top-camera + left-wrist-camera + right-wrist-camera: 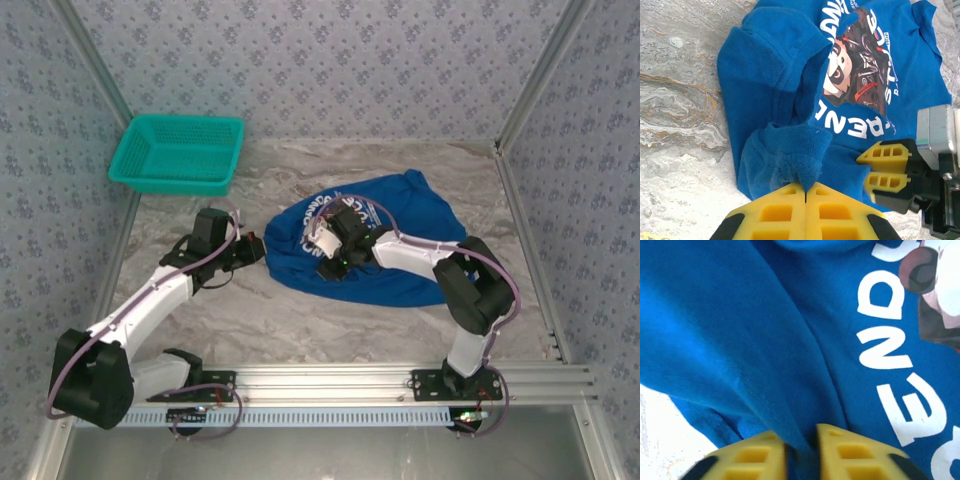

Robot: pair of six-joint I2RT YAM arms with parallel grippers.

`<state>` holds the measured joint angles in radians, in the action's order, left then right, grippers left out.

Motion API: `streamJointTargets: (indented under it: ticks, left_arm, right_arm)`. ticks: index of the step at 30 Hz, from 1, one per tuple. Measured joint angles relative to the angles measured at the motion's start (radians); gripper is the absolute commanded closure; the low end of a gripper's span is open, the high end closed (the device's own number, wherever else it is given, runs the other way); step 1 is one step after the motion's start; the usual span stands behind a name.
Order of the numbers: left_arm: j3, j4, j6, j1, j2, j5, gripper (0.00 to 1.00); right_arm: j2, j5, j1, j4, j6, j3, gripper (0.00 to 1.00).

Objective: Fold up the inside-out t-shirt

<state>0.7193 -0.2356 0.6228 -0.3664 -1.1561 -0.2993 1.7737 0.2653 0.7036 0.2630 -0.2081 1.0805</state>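
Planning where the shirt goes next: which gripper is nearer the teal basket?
Left. The left gripper pinches the edge of the t-shirt nearest the basket; the right gripper is farther, mid-shirt.

The t-shirt [770, 75] is made of soft blue cloth. It is matt, and it looks a little fuzzy at its edges. A smooth print [860, 70] with white letters is laid flat on the cloth. The table [300, 320] is topped with a smooth, marble-looking sheet that has a faint shine. The basket [170, 183] is made of teal plastic mesh. The left gripper [805, 189] and the right gripper [800, 435] are tipped with matt yellow plastic. The rail [350, 380] is made of ridged silver metal. The walls [330, 60] are covered with a matt flowered lining.
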Motion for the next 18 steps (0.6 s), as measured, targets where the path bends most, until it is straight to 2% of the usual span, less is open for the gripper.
streamJointTargets:
  ticks: [3, 5, 9, 11, 13, 15, 18]
  left_arm:
    - [0.000, 0.000, -0.006, 0.000, 0.000, 0.010, 1.00]
    - [0.000, 0.000, -0.011, 0.000, 0.000, 0.034, 1.00]
    - [0.004, 0.012, -0.011, 0.000, -0.011, 0.121, 0.99]
    - [0.028, 0.034, -0.014, 0.000, -0.060, 0.175, 0.89]
    - [0.075, 0.053, -0.034, 0.000, -0.134, 0.216, 0.70]
    - [0.131, 0.053, -0.048, 0.002, -0.202, 0.254, 0.54]
    - [0.169, 0.056, -0.085, 0.005, -0.215, 0.290, 0.37]
  right_arm:
    - [0.000, 0.025, -0.018, 0.002, 0.010, 0.011, 1.00]
    - [-0.003, 0.056, -0.035, 0.010, 0.022, 0.016, 1.00]
    - [-0.067, 0.254, -0.106, 0.048, 0.090, 0.013, 1.00]
    - [-0.122, 0.376, -0.151, 0.037, 0.151, 0.002, 1.00]
    - [-0.174, 0.477, -0.186, 0.028, 0.212, -0.002, 1.00]
    - [-0.208, 0.545, -0.204, 0.028, 0.265, -0.001, 1.00]
    - [-0.215, 0.625, -0.237, 0.014, 0.373, 0.001, 1.00]
